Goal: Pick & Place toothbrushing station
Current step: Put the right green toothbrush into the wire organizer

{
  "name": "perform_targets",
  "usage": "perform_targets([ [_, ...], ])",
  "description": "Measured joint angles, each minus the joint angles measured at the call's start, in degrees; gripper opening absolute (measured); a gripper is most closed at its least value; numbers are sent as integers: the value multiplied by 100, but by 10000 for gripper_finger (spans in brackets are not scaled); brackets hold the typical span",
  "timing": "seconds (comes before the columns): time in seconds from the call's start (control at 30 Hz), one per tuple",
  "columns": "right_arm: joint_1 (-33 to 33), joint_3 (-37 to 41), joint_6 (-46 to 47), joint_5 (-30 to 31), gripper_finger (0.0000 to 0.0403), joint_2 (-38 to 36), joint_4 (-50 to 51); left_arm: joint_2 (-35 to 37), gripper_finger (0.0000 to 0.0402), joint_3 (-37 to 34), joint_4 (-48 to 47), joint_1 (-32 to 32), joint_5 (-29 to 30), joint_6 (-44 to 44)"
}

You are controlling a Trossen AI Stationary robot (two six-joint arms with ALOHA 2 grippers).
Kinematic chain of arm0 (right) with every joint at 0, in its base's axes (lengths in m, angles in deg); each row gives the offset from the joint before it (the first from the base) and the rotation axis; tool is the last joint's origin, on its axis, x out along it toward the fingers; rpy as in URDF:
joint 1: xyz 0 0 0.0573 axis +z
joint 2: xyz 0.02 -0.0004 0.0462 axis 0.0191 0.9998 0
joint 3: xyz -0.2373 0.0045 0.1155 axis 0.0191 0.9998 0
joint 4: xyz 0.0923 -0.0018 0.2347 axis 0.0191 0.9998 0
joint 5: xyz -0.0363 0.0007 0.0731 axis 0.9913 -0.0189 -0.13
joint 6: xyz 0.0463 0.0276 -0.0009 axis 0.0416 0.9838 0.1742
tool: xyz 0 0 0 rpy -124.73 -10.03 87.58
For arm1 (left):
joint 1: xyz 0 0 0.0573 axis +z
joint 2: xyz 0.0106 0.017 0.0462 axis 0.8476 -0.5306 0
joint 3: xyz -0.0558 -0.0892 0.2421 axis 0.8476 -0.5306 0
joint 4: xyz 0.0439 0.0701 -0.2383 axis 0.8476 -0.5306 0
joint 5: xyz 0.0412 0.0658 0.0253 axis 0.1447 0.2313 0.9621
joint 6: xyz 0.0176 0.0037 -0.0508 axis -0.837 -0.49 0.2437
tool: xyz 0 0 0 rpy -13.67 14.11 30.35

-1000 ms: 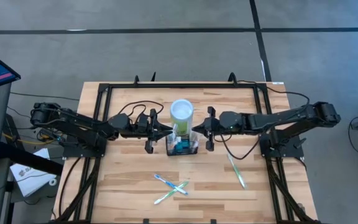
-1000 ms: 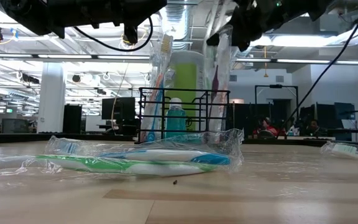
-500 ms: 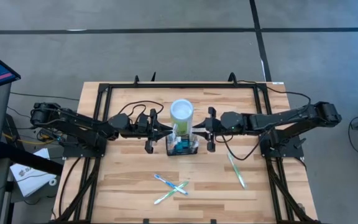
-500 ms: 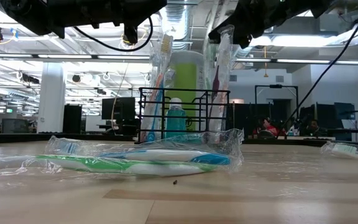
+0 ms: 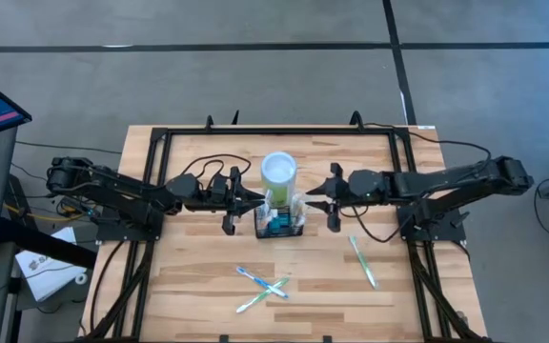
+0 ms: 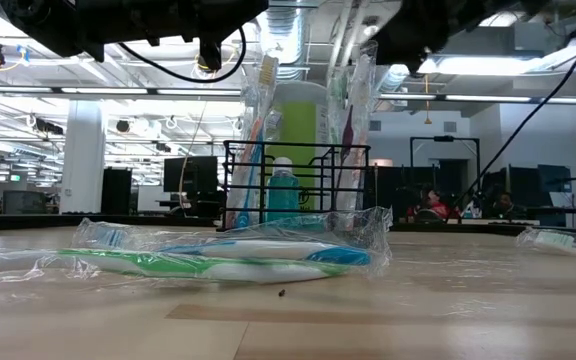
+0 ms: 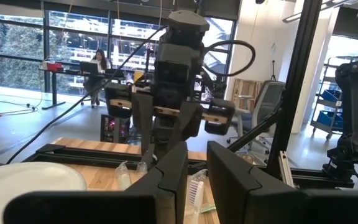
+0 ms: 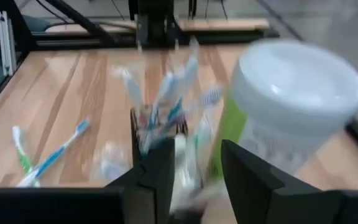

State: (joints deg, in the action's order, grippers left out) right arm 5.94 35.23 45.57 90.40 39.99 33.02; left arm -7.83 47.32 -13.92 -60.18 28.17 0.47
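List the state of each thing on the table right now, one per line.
Wire caddy: upright, holding wrapped toothbrushes.
Green cup: upright behind the caddy.
Crossed toothbrushes: lying flat, wrapped.
Single toothbrush: lying flat.
Left pincer: at the caddy's left side.
Right pincer: open, empty, beside the caddy.

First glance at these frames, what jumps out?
The black wire-mesh caddy at table centre, stuffed with wrapped toothbrushes and a teal bottle, with the lime-green cup just behind it. Both arms flank it head-on: the left gripper on one side, the right gripper on the other with fingers apart and nothing between them. Loose wrapped toothbrushes lie crossed on the near wood, one more off to the right.
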Motion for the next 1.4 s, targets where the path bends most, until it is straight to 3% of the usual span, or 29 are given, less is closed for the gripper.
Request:
perform_targets([
  [0.33,539,0,1313,-11,112,-692,1769,0,54,0,-2,-1,-1,-20],
  [0.63,1149,0,3609,-11,111,-521,3526,0,54,0,0,1,-1,-20],
  [0.97,1790,181,5775,-17,111,20,4206,0,54,0,4,1,-1,-20],
  [1.4,2228,188,6898,-162,152,915,4651,0,54,0,7,1,-1,-17],
])
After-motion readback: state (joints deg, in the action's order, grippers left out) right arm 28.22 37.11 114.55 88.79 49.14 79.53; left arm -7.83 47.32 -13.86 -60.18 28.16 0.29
